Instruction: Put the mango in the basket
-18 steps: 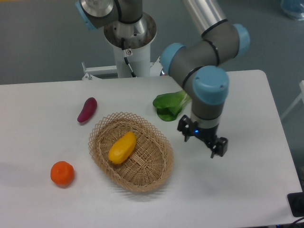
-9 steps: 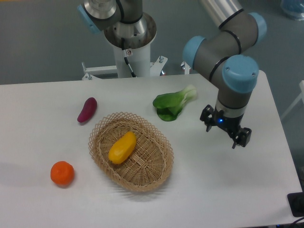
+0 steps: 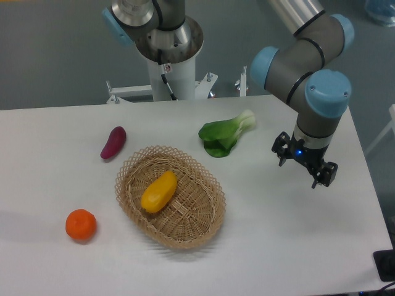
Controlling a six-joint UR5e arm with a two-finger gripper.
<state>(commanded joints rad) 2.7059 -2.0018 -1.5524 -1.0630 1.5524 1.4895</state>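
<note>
- I see one table (image 3: pixel 55 166), white.
- One basket (image 3: pixel 170 196), left of centre.
- One gripper (image 3: pixel 306 169), holding nothing over the table's right side; its jaws stand wide open.
- One leafy green (image 3: pixel 224 136).
- One mango (image 3: pixel 158 191), lying inside the basket.
- One purple sweet potato (image 3: pixel 113 142).
- One orange (image 3: pixel 81 225).

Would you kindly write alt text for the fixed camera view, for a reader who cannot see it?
A smooth yellow-orange mango lies inside a shallow oval tan wicker basket on a white table, while the robot arm's empty two-finger gripper hangs off to the right, away from it. Around the basket lie a round orange fruit, a purple sweet potato and a leafy green bok choy.
</note>
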